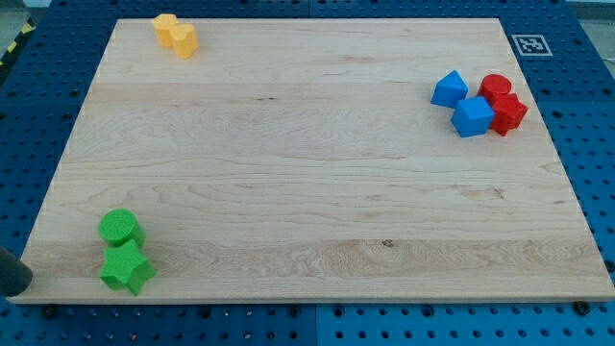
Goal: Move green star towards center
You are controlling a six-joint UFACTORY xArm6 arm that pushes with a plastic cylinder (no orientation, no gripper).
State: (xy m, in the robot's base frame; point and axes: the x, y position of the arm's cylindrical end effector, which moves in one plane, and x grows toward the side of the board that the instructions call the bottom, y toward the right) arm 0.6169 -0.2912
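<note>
While the green star (126, 269) sits in the near-left corner of the tabletop (307, 173), touching the green cylinder (120, 229) just behind it, my tip (12, 279) waits off the board's left edge, so the centre lies far-right of the star. No jaws exist here.

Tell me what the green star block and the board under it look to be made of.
The green star-shaped block looks like matte moulded plastic or painted wood: uniform colour, no grain, soft highlights; which one, I cannot tell. The pale wooden board shows long grain lines and a small dark knot, with a smooth, low-sheen finish.
</note>
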